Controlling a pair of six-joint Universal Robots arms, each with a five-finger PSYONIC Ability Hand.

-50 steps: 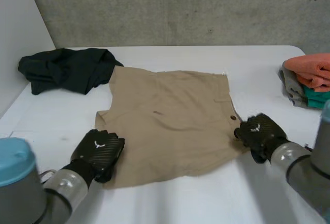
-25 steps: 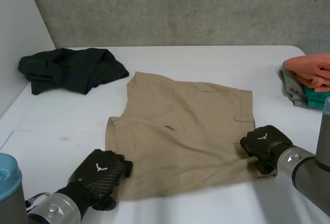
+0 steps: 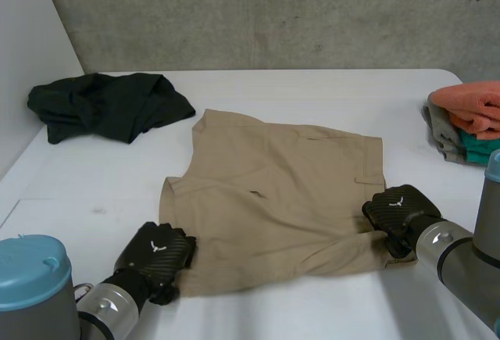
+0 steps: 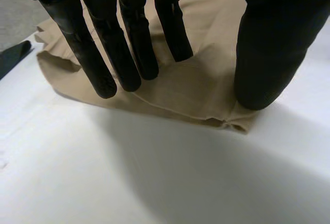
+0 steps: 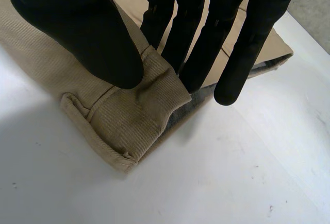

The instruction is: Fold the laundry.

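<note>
White table (image 3: 312, 98) | tan shorts (image 3: 273, 191) crosswise — waistband (image 3: 373, 170) right | left robot hand (image 3: 156, 252), right robot hand (image 3: 398, 209) pinch near corners

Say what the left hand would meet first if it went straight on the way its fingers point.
The beige shorts: the left hand sits on their near corner, fingers pointing across them.
</note>
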